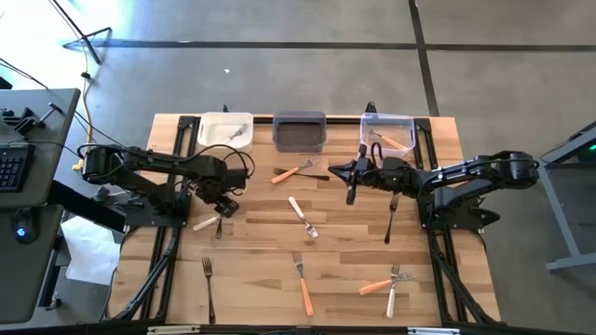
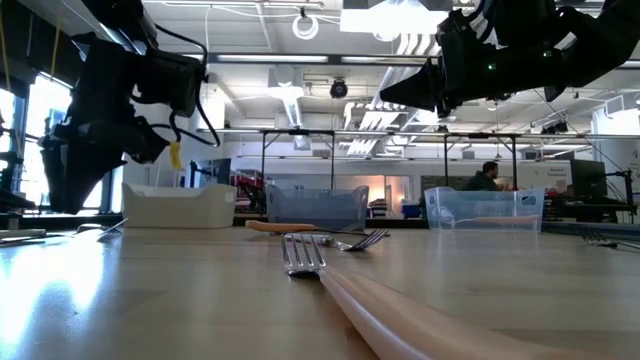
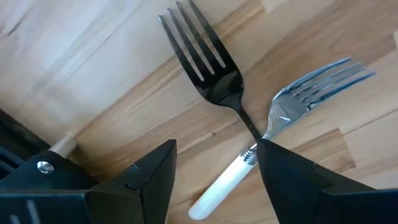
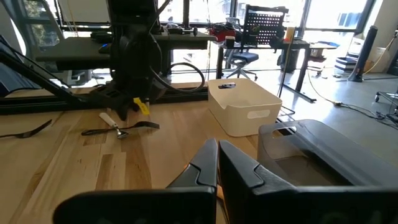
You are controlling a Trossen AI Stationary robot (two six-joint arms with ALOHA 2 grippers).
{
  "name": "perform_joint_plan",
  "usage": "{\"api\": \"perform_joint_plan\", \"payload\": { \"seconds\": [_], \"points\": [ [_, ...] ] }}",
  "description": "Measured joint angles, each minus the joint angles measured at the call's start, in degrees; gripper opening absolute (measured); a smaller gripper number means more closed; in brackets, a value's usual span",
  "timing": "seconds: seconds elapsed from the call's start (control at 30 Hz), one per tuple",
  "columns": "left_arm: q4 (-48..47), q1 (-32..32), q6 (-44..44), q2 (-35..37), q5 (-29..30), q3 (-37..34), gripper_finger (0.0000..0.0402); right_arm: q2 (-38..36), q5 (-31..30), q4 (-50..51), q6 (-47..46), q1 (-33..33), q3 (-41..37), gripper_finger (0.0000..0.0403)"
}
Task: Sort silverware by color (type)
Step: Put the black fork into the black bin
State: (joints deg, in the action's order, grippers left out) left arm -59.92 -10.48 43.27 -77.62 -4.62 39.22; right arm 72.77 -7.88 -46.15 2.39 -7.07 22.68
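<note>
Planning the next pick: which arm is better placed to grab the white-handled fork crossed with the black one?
Left. Its end effector is open, directly above the white-handled fork and black fork. The right end effector is shut, across the table near the bins.

Silverware [image 1: 304, 220] scattered flat across tabletop

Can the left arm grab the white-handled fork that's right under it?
Probably yes. The left gripper hangs open right over the white-handled fork, its handle between the fingers. But a black fork lies crossed with it, so it could get nudged or pinched too.
</note>
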Motion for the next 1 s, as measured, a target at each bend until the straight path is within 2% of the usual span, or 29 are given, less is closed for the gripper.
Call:
{"api": "perform_joint_plan", "payload": {
  "seconds": [0.7,1.0],
  "points": [
    [0.08,2.87,0.99,0.15,0.96,-0.02,0.0214,0.0,0.85,0.92,-1.3,0.36,0.0,0.0],
    [-2.03,2.54,2.95,4.37,0.65,-0.07,0.0214,0.0,0.85,0.9,-1.96,0.37,0.0,0.0]
  ]
}}
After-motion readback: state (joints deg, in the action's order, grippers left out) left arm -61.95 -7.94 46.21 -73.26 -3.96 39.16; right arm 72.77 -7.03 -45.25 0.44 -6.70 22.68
